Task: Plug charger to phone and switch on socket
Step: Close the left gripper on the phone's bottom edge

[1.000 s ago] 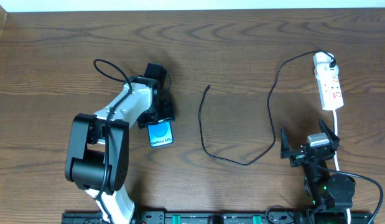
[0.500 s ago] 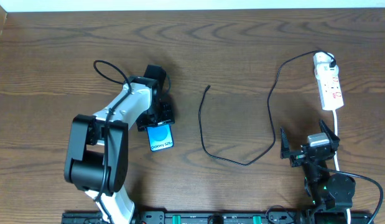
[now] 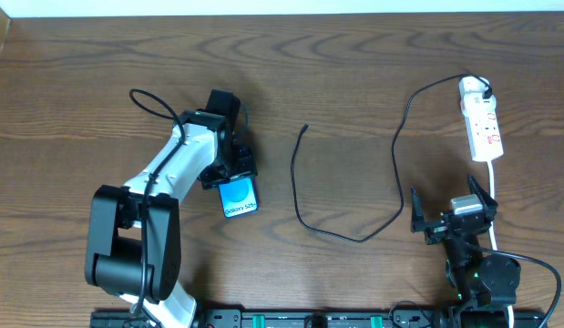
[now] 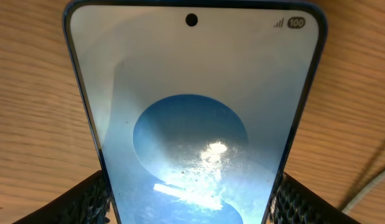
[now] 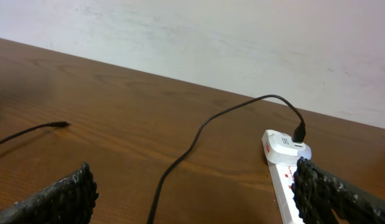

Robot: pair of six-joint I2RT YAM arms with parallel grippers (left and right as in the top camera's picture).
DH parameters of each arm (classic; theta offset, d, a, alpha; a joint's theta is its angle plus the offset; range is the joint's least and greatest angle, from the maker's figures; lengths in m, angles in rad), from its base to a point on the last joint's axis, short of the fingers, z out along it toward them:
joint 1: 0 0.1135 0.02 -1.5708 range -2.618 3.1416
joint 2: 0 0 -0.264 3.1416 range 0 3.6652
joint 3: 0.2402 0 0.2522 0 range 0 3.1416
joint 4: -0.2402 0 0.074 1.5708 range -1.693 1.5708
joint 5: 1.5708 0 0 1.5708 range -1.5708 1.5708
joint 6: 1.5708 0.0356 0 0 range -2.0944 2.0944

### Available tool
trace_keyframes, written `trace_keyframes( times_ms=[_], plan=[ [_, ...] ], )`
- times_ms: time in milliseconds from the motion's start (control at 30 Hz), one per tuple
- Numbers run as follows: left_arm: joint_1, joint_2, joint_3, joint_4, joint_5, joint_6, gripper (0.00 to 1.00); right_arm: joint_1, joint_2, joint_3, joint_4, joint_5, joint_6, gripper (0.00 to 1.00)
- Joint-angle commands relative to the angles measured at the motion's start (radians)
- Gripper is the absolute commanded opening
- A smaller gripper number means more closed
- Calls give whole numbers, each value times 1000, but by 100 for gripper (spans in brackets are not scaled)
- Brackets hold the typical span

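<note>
Brown wood grain runs across the tabletop (image 3: 81,73), and all of the task's things lie on it. The left hand (image 3: 230,177) reaches into the left-centre of the tabletop and is clenched on the phone (image 3: 238,197). In the left wrist view its ribbed black pads (image 4: 86,199) press against both long edges of the phone (image 4: 192,124). The screen faces up, pale blue with a darker blue circle. Whether the phone rests on the wood or is slightly raised, I cannot tell.

To the right of the phone and apart from it lies the charger (image 3: 359,240), a thin black cable. Its connector tip (image 3: 305,128) lies free near the middle of the tabletop, touching nothing else. From there the cable loops towards the front edge, then climbs to the far right. There its plug (image 3: 487,91) sits in the far end of the socket (image 3: 480,118). The socket is a narrow white strip with red marks, and the switch position is too small to read. A white cord (image 3: 495,191) runs from its near end towards the front.

The right hand (image 3: 453,215) hangs at the front right, released, jaws spread wide with nothing between them. Its wrist view looks over the charger (image 5: 180,162) and the socket (image 5: 285,162).
</note>
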Motion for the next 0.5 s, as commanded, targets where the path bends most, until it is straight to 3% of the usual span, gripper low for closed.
trace_keyframes(
  times_ms=[0, 467],
  plan=[
    [5, -16, 9, -5, 70, -20, 67, 5, -3, -2, -4, -3, 0, 99],
    [100, -16, 9, 10, 390, -86, 67, 5, -3, -2, -4, -3, 0, 99]
  ],
)
